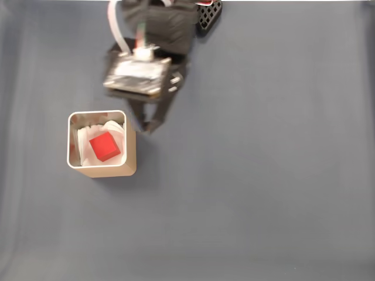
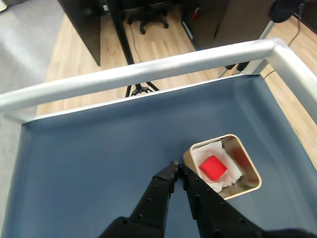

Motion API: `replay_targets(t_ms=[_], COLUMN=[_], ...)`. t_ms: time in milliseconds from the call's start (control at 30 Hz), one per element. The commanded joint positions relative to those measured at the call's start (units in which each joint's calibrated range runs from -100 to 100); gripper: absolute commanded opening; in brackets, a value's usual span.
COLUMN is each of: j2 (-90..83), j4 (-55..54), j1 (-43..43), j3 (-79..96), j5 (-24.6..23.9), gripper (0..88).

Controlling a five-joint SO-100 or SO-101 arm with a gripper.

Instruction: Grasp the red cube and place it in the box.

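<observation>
With the red cube [image 2: 213, 167] already in the box [image 2: 250, 184], the empty, nearly closed jaws beside it could tip it.

A blue-grey table surface [image 2: 89, 163] is bordered by a silver metal rail [image 2: 148, 69]. Beyond it, wooden flooring [image 2: 158, 37] and an office chair base [image 2: 147, 19] are seen.

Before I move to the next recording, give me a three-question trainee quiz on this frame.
1. True or false: the red cube lies inside the box.
2. In the wrist view, the gripper is: A) shut on the cube, B) shut and empty beside the box, C) wide open above the box.
3. Fill in: the cube rests on the box's ____ lining.

Key: 1 true; 2 B; 3 white.
</observation>
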Motion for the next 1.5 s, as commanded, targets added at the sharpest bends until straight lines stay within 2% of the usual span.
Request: replay_targets(t_ms=[0, 333, 733, 1467], j2=[-8.0, -26.6, -43.8, -61.0], j4=[-1.0, -2.8, -2.0, 4.0], j1=[-3.1, -5.1, -7.3, -8.5], j3=[5.0, 31.5, 52.4, 74.7], j5=[0.6, 2.0, 3.0, 5.2], gripper=[0.2, 0.2, 0.2, 0.2])
